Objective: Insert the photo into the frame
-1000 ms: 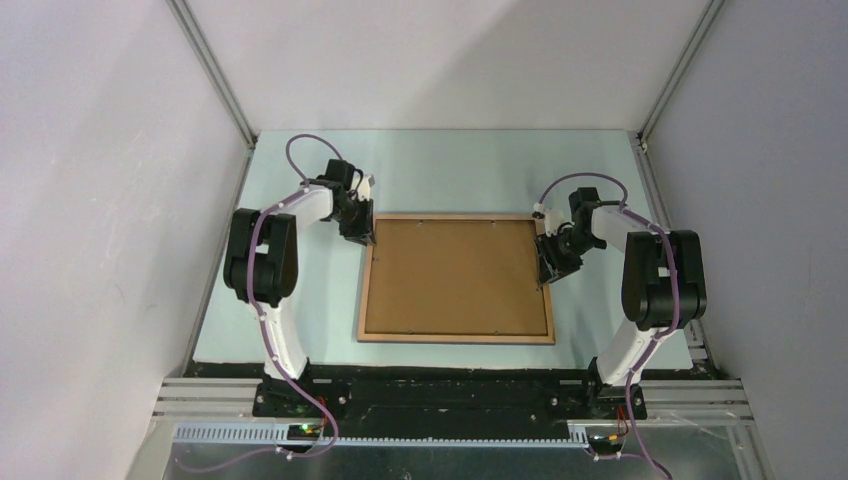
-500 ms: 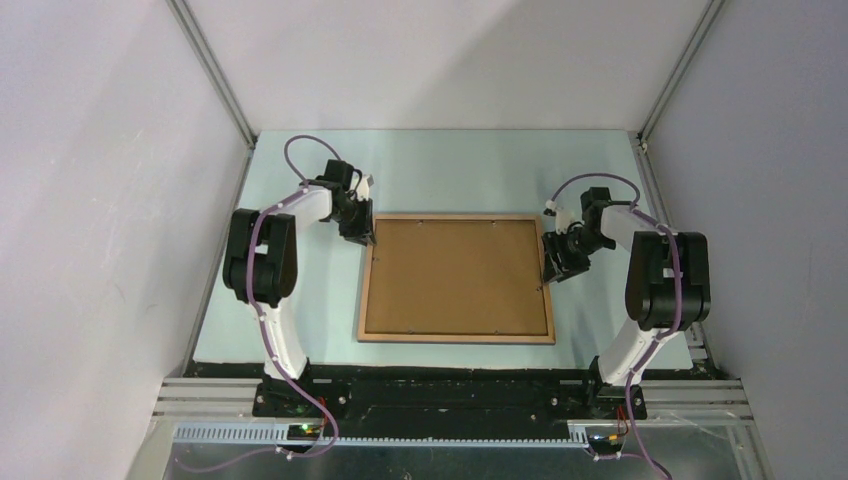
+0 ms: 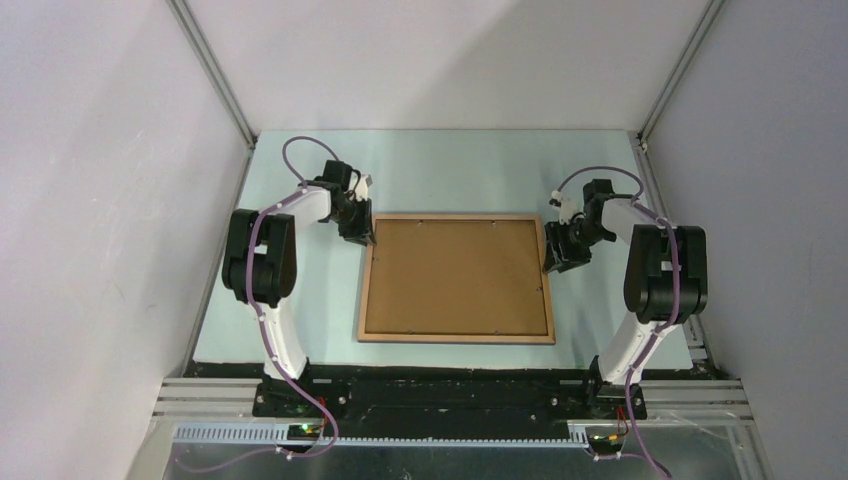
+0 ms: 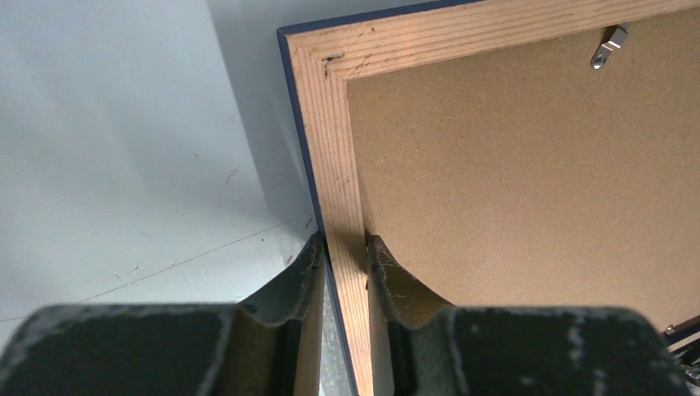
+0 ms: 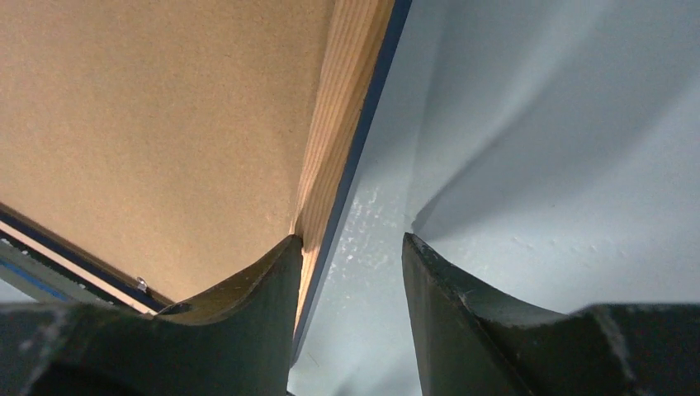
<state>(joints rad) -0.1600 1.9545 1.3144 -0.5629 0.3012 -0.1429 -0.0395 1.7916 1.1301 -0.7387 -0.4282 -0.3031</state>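
The frame (image 3: 455,338) lies back-up on the table, its wood-brown rails around a brown backing board (image 3: 455,275). My left gripper (image 3: 360,236) is shut on the frame's left rail (image 4: 330,148) near the far-left corner, one finger on each side (image 4: 342,247). My right gripper (image 3: 552,262) stands open at the right rail (image 5: 342,107). One of its fingers is over the board's edge and the other over bare table (image 5: 351,247), apart from the rail. The photo is out of view.
A small metal clip (image 4: 608,48) sits on the far rail by the board. Pale table surface (image 3: 450,170) runs behind and beside the frame. Grey walls enclose the cell on three sides.
The right gripper's jaws have widened off the right rail and its wrist has drawn a little back and to the right. The left gripper has kept its grip.
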